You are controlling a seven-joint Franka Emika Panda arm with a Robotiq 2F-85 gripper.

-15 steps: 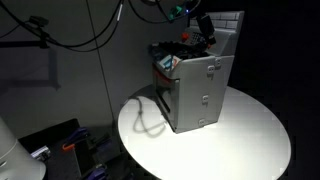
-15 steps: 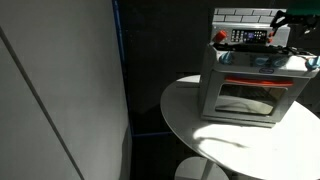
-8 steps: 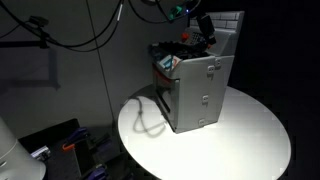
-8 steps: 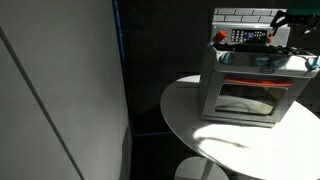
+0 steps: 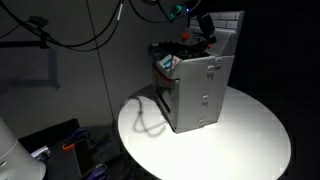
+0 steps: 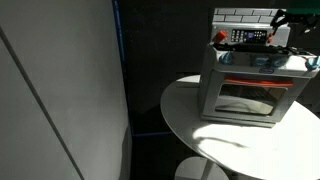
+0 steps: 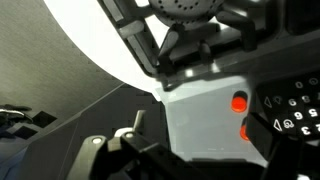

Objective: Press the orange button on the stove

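Note:
The small grey stove (image 5: 200, 90) stands on a round white table (image 5: 240, 140), and it also shows in the other exterior view (image 6: 250, 88), with its white tiled back panel (image 6: 240, 15). My gripper (image 5: 205, 28) hovers over the stove's top near the back panel, seen too from the other side (image 6: 287, 18). In the wrist view two orange buttons show on a pale panel: one (image 7: 238, 101) fully visible, one (image 7: 245, 131) partly covered by my right finger (image 7: 268, 128). The gripper (image 7: 200, 135) is open and empty, with the panel showing between the fingers.
A dark control strip with white symbols (image 7: 295, 112) lies beside the buttons. A burner (image 7: 185, 10) and dark cooktop are above them in the wrist view. A cable's shadow (image 5: 148, 118) lies on the table beside the stove. A pale wall panel (image 6: 60, 90) stands nearby.

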